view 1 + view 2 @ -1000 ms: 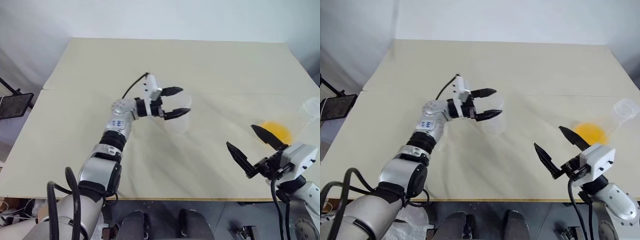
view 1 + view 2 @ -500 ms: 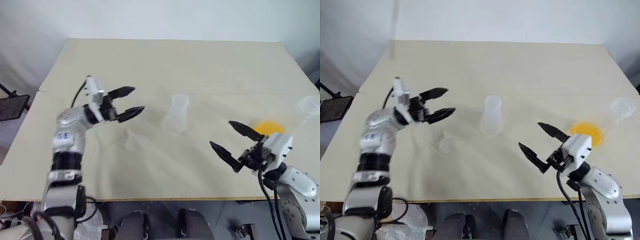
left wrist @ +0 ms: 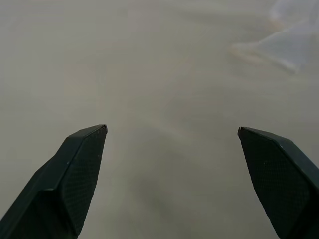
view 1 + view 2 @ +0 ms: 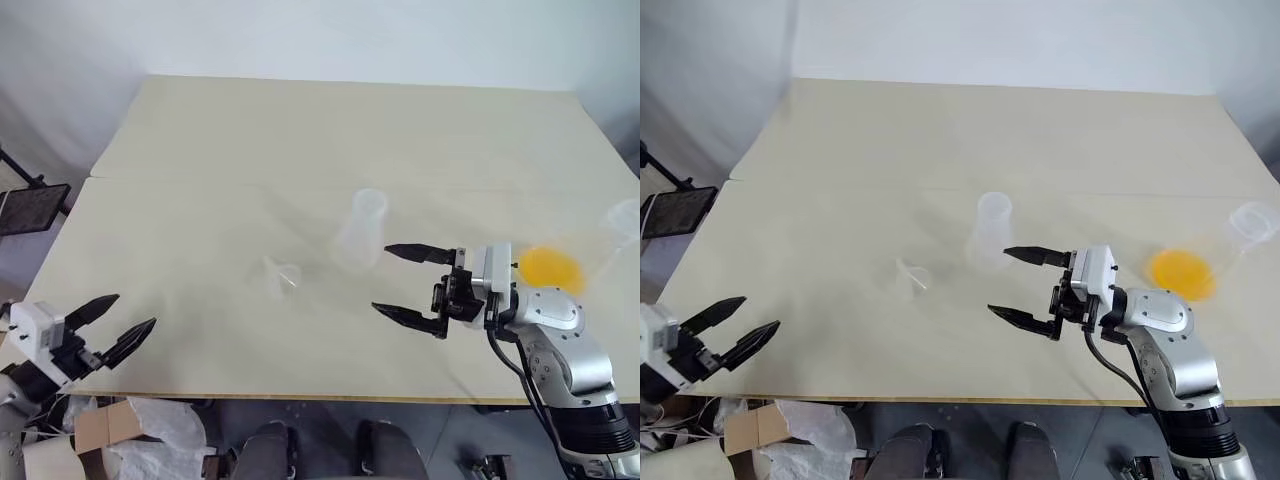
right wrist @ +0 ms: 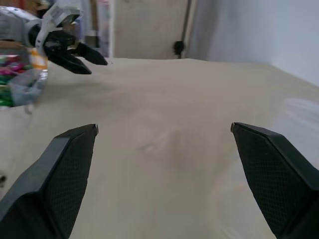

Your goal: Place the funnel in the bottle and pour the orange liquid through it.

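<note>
Status: task barely begun; nothing placed, nothing poured. Funnel [image 4: 283,274]: lying on its side on the table [image 4: 200,150], apart from the bottle, ahead of the right gripper's [image 4: 405,283] fingertips and to their left, not touched. Bottle [image 4: 362,228]: upright, neck open and empty, just beyond the right gripper's far finger, no contact. Orange liquid [image 4: 549,267]: pooled in the large clear flask [image 4: 600,245] standing behind the right gripper's wrist, unpoured. Right gripper: fingers spread fully, empty, pointing across the table toward the funnel. Left gripper [image 4: 115,329]: fingers spread fully, empty, at the near table edge, well apart from every task item. Outstanding: pick up funnel, seat spout in bottle neck, lift flask, pour
</note>
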Motion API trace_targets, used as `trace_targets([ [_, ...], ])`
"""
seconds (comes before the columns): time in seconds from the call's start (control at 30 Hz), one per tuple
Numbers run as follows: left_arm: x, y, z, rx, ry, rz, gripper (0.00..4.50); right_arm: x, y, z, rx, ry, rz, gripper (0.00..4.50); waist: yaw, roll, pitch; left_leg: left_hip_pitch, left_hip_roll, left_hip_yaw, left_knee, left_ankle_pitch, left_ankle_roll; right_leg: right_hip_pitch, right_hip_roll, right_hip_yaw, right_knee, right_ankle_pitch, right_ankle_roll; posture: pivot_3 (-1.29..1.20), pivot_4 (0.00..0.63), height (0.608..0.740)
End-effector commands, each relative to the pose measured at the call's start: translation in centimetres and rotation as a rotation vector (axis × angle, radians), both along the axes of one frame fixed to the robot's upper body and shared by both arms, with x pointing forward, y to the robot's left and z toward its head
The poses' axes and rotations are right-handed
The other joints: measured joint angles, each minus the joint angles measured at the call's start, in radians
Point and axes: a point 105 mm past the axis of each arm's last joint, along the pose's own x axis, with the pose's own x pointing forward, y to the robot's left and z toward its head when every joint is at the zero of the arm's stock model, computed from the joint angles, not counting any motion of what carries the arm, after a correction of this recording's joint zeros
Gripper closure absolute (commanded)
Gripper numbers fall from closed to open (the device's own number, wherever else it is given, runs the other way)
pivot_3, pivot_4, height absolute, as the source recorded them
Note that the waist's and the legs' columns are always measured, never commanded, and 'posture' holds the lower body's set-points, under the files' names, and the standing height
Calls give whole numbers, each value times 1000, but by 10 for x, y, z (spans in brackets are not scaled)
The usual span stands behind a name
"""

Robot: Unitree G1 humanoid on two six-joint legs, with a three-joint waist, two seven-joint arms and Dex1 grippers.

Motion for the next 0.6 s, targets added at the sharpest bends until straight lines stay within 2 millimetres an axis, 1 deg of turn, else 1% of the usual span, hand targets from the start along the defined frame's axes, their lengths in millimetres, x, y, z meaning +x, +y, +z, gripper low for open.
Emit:
trace_targets([
  [0.03, -9, -17, 11, 4, -32, -65, 30, -6, -1, -3, -49, -9, 41, 0, 0, 0, 0, 0, 0, 0, 0, 0, 0, 1, -1, 0, 0, 0, 0, 0, 150, 740],
  [0.1, -6, -31, 13, -10, -36, -104, 30, -6, -5, -6, -58, -1, 27, 0, 0, 0, 0, 0, -1, -1, 0, 0, 0, 1, -1, 0, 0, 0, 0, 0, 150, 740],
  [0.23, 6, -67, 15, -8, -5, -219, 30, -3, -21, -11, -78, 6, -46, 0, -2, 0, 0, 1, -1, -1, -1, 0, 0, 1, -1, -1, 0, 0, 0, 0, 150, 740],
  [0.37, 31, -93, 21, -42, -23, -253, 30, -9, -31, -17, -76, 72, -88, 0, 1, 0, -1, 1, -1, 0, -1, 0, 0, 1, 0, -1, 0, 0, 0, 0, 150, 740],
  [0.5, 50, -122, 13, -35, 6, -306, 30, -13, -39, -21, -77, 82, -149, 0, -2, 1, -1, 1, -1, 0, -1, 0, 0, 2, 1, -1, 0, 0, 0, 0, 150, 740],
  [0.6, 64, -139, 9, -58, 5, -308, 30, -15, -42, -21, -62, 83, -191, 0, -2, 1, -1, 1, 0, 1, -1, 0, 0, 1, 2, -1, 0, 0, 0, 0, 150, 740],
])
